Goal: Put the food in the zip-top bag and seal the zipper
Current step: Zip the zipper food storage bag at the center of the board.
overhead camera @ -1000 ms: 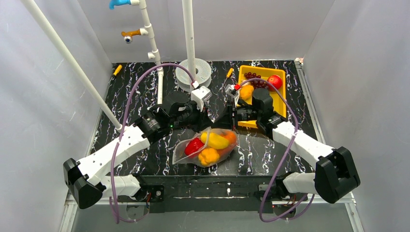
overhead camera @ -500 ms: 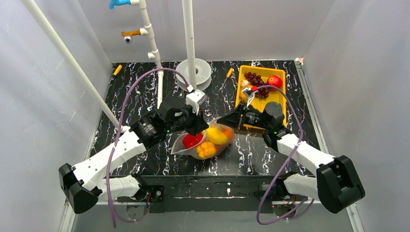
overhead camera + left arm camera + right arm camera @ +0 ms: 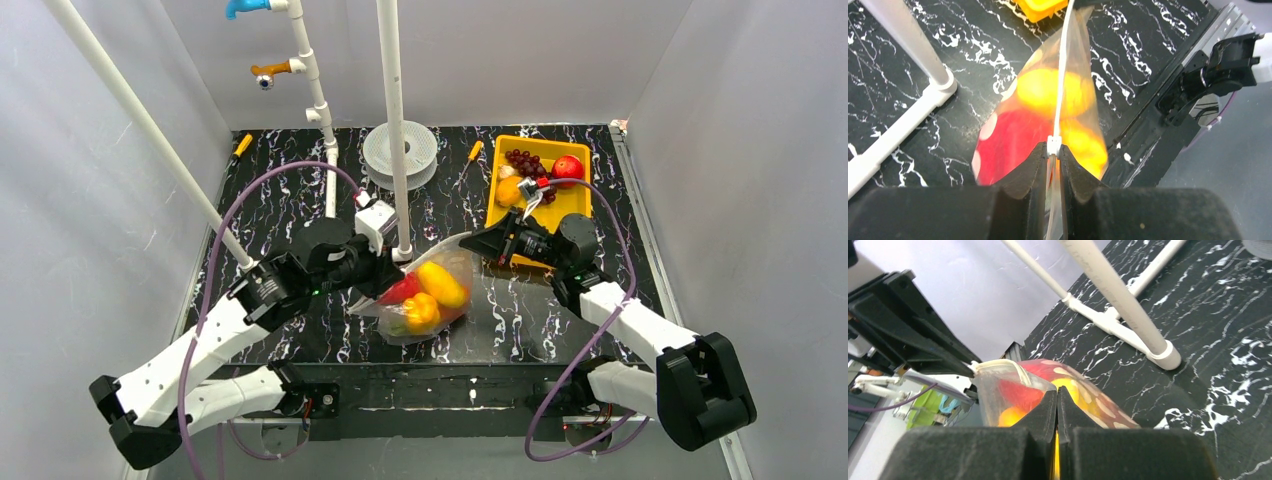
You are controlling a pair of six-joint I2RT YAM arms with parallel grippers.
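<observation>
1. Left end effector [image 3: 1053, 150]: closed, its jaws pinching the zipper's slider partway along the strip [image 3: 1063, 75]. In its wrist view the white strip ran straight from the fingertips toward 12 o'clock.
2. Right end effector [image 3: 1057, 393]: closed, gripping the right corner of the bag [image 3: 428, 305] at the mouth edge.
3. Bag: slung between the two end effectors over the middle of the bench [image 3: 280, 190], its belly sagging toward 6 o'clock. Whether the belly touched the bench could not be told.
4. Food [image 3: 432, 285]: red and yellow pieces lay inside the bag. Other produce sat in the yellow tray [image 3: 578, 205], at 2 o'clock from the bag.
5. Governing relation, overhead view: the zipper's long axis ran from 8 o'clock (left end effector) to 2 o'clock (right end effector) and appeared taut. The left end effector was already on the strip, and a sealing pass was under way along that line toward 8 o'clock, with the right end effector as anchor. How much of the strip was already pressed shut could not be told.
</observation>
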